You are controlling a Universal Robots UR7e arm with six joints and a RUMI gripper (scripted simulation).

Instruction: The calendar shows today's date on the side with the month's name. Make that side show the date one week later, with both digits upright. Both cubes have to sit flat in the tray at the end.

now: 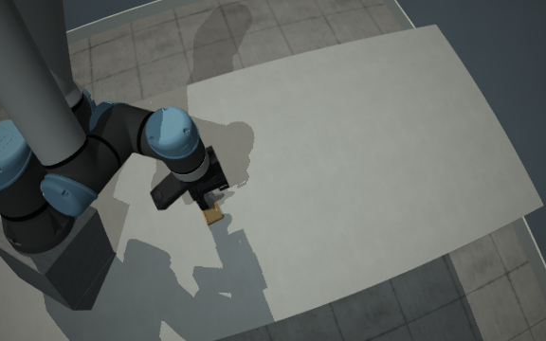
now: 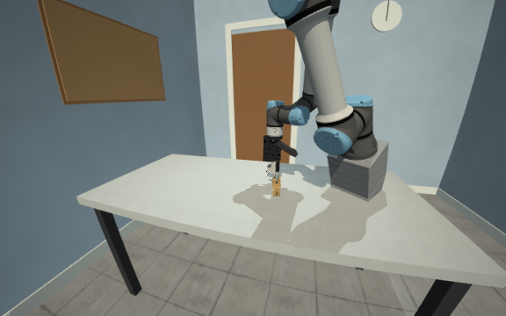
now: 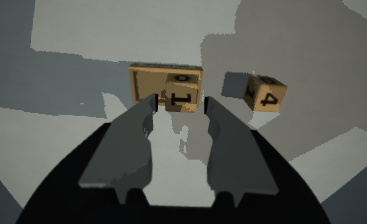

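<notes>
Fingers partly open, fairly narrow gap, nothing held. They point down at the worktop, near the tray. Tray is on the worktop, out in front of the arm's base. In the wrist view one cube, call it the 1 cube, is at the tray's right end, with the left end bare. It shows a 1 on its large visible face, lying sideways in that view, and a 0 on the face along its upper edge. Fingertips appear on either side of its lower part in the picture, but there's no grip on it. Can't tell the height gap. Other cube, the 4 cube, is outside the tray, off to its right in the wrist view, well apart from the right fingertip. It's turned askew to the tray, with a 4 on the biggest visible face, also on its side, plus partial digits on two more faces, too cut off to read. So only one cube is in the tray. Exterior view shows the orange pieces bunched under the fingers, too small to separate. Can't read the month side or the full date from here.
</notes>
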